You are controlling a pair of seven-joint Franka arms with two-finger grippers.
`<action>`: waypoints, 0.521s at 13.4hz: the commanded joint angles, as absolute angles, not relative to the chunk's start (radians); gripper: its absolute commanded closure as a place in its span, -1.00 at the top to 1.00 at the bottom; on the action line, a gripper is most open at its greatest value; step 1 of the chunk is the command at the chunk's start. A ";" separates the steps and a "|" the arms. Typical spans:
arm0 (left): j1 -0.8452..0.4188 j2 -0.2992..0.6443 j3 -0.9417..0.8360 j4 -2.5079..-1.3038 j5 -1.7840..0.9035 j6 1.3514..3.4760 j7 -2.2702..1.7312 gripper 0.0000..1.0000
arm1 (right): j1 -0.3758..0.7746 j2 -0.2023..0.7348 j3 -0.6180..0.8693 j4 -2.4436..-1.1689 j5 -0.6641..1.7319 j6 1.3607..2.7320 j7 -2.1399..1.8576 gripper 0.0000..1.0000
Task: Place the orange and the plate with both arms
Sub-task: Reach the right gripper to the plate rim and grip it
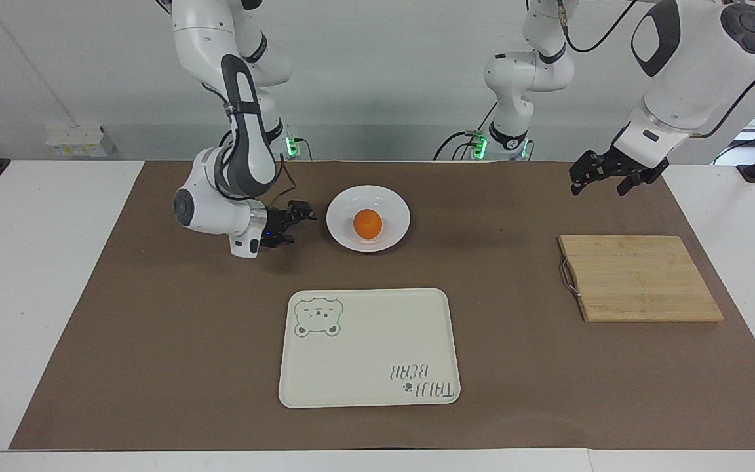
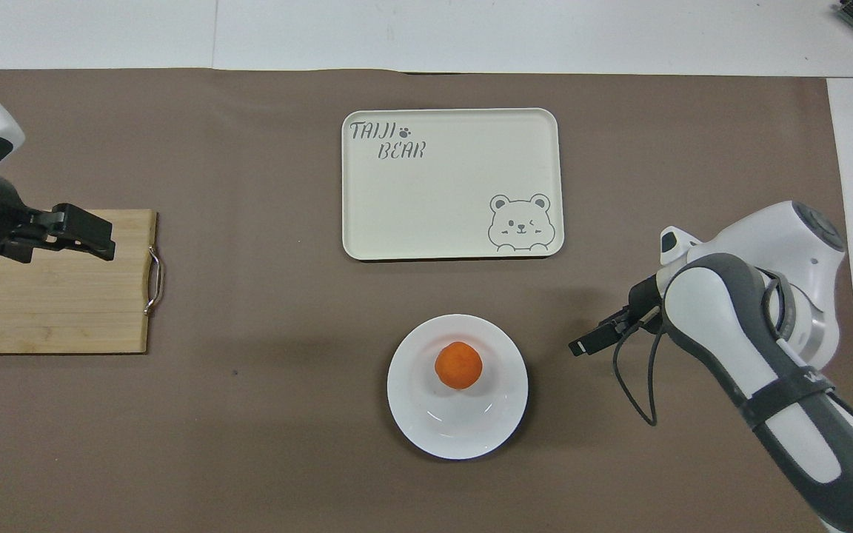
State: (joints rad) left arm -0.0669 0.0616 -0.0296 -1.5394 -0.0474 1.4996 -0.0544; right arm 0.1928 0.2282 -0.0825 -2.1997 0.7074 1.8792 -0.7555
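Overhead view crops your left gripper over the cutting board, jaws spread, empty, right gripper agape, empty, just beside the plate, orange unobstructed.

The plate is glossy white, like glazed ceramic, with soft reflections in its shallow well. The orange in it has a matt, faintly dimpled skin. The tray, at the plate's 6 o'clock in the facing view, is smooth cream plastic with a low sheen and a printed grey bear and lettering. The cutting board is pale wood in glued strips, satin, with a bare metal wire handle. A matt brown paper-like sheet covers the smooth white bench. Both arms have glossy white shells with dark grey panels; the jaws are matt black.
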 commanded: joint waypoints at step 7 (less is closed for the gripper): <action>-0.057 0.044 -0.037 -1.555 -0.037 1.493 -0.051 1.00 | 0.307 0.155 -0.086 -2.321 0.861 1.919 -0.742 1.00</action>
